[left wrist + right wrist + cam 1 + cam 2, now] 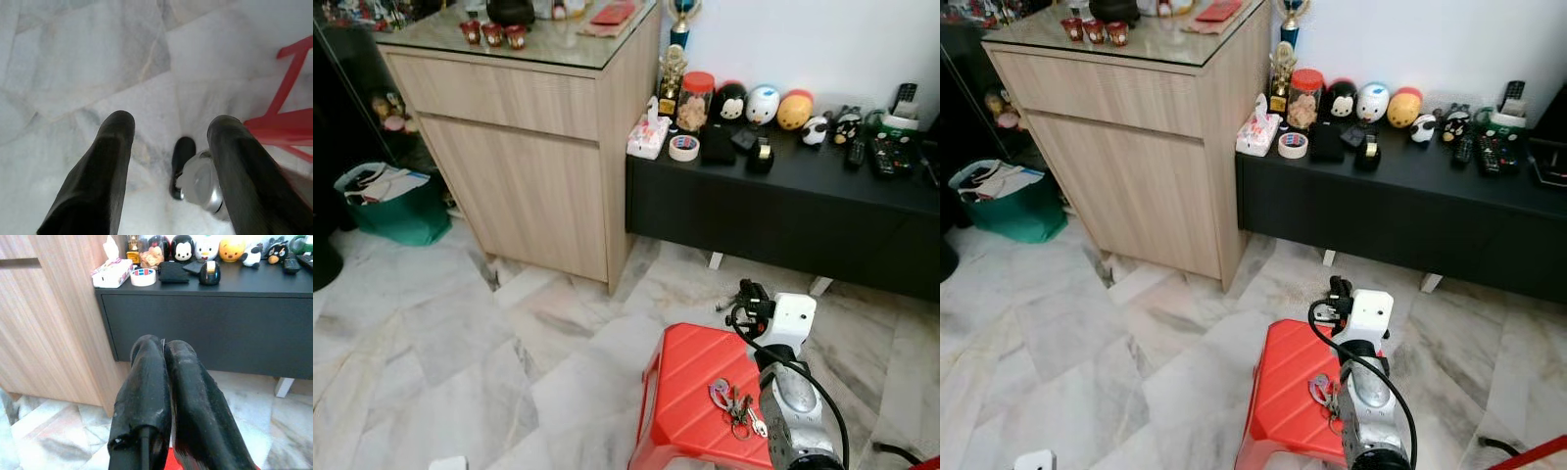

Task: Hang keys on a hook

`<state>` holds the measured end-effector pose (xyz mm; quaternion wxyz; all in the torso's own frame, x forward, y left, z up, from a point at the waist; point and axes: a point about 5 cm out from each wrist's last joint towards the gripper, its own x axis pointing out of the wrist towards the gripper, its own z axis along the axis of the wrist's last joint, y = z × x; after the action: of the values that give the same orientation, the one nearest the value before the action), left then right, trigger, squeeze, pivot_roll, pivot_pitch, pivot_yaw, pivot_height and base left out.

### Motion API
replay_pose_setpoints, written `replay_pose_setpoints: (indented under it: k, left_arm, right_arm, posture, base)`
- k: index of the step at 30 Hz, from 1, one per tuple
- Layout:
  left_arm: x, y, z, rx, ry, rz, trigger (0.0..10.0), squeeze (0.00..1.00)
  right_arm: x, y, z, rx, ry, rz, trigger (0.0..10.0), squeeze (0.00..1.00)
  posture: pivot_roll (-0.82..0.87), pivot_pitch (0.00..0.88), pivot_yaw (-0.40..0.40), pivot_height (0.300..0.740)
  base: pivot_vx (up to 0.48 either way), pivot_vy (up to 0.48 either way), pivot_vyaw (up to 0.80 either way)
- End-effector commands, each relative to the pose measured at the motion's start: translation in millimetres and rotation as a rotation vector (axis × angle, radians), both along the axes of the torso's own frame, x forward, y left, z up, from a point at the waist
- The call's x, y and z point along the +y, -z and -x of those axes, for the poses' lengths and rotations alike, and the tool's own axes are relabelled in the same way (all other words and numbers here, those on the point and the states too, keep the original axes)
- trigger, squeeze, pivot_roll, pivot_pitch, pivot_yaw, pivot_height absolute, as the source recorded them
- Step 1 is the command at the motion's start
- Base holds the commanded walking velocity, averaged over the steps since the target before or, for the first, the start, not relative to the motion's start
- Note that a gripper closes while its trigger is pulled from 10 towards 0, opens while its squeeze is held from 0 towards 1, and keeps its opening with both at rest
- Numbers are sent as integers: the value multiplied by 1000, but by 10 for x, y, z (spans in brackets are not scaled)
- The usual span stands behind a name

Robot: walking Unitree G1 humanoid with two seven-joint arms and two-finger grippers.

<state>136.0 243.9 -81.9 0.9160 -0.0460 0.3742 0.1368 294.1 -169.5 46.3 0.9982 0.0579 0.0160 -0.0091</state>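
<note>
the right gripper has its fingers pressed together, empty; the keys lie behind them on the red stool. a blind reach back could knock them off. the left gripper is spread, idle.

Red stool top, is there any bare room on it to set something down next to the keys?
Yes. The red stool is bare across its left and far parts. The keys lie near its right edge, and the right hand and its arm hang over that side, so it is crowded there.
</note>
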Motion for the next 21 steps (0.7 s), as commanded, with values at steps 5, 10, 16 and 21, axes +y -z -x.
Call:
replay_pose_setpoints:
  k: [5, 10, 16, 21]
  left_arm:
    - [-44, 15, -8, 6, 7, 4, 10000, 0]
    - [-67, 16, -28, 2, 15, 9, 10000, 0]
    - [-81, 18, -30, 0, 17, 15, 10000, 0]
    - [-97, 27, -17, 2, 21, 19, 10000, 0]
  right_arm:
    - [2, 36, 4, 24, 9, -15, 10000, 0]
    - [-2, 54, 2, 40, 21, -27, 10000, 0]
    - [29, 72, 15, 42, 18, -35, 10000, 0]
    - [74, 64, 9, 34, 5, -30, 10000, 0]
  posture:
    - [70, 32, -22, 740]
    - [59, 20, -15, 740]
    - [61, 7, -15, 740]
    - [60, 0, -15, 740]
  base:
    - [0, 0, 0]
    - [0, 0, 0]
    - [0, 0, -233]
    - [-251, 0, 0]
